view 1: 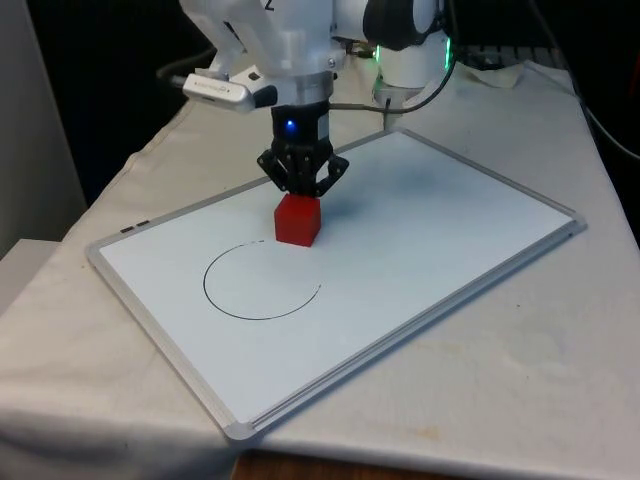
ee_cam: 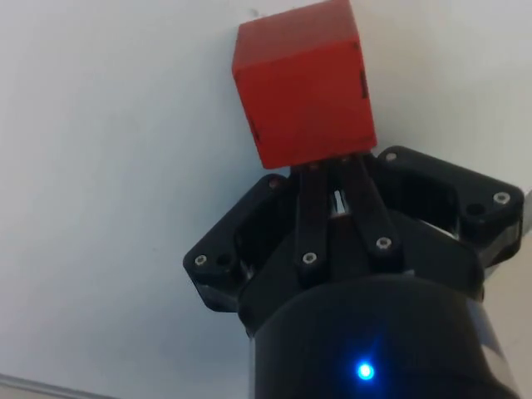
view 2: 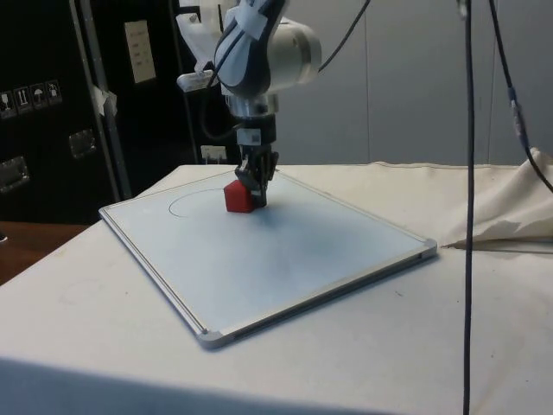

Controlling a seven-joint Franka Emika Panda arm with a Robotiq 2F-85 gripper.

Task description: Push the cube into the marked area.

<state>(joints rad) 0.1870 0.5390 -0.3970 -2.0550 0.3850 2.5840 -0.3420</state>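
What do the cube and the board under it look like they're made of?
Red cube: looks like matte plastic or painted wood, with flat, dull faces; can't tell which. Board: seems a whiteboard, a smooth white surface with a faint sheen inside a grey, metal-looking frame.

We saw a matt red cube (view 1: 298, 221), smooth-faced, on a smooth white board (view 1: 430, 225) with a faint sheen and a grey metal-looking frame (view 2: 302, 309). The black gripper (ee_cam: 337, 179) looked like matt plastic. The table's cloth (view 1: 520, 380) was creased white fabric.
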